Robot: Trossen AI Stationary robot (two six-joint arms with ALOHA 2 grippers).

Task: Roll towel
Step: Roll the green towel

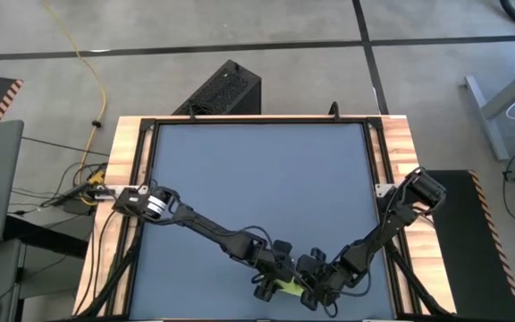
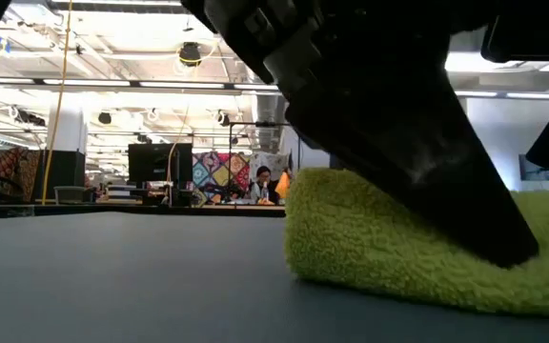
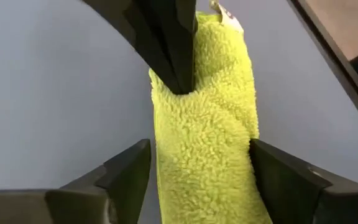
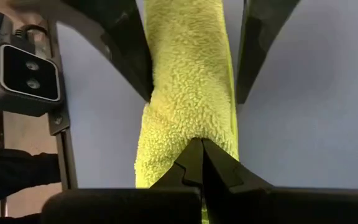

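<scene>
The lime yellow-green towel (image 1: pixel 291 287) lies as a folded narrow strip flat on the blue table top near its front edge; it also shows in the low view (image 2: pixel 379 248). My left gripper (image 3: pixel 200 149) is open, with one finger on either side of the strip, at its long edges. My right gripper (image 4: pixel 202 146) is shut, and its fingertips are down on top of the strip, a little way along it from the left gripper. In the left wrist view the right fingers (image 3: pixel 169 56) stand on the towel (image 3: pixel 204 143). My left gripper straddles the strip across its width. I cannot tell whether its fingers (image 3: pixel 132 171) touch the towel's long edges (image 3: pixel 159 174). My right gripper presses its shut fingertips down on the towel's top face (image 4: pixel 194 124), near the middle of its width, slanting from above. The strip lies flat on the table under them.
The table's wooden frame and front edge (image 1: pixel 240 317) run close by the towel. A small camera block (image 4: pixel 28 71) sits at the table's edge beside the grippers. Open blue table top (image 1: pixel 257 179) lies toward the far side.
</scene>
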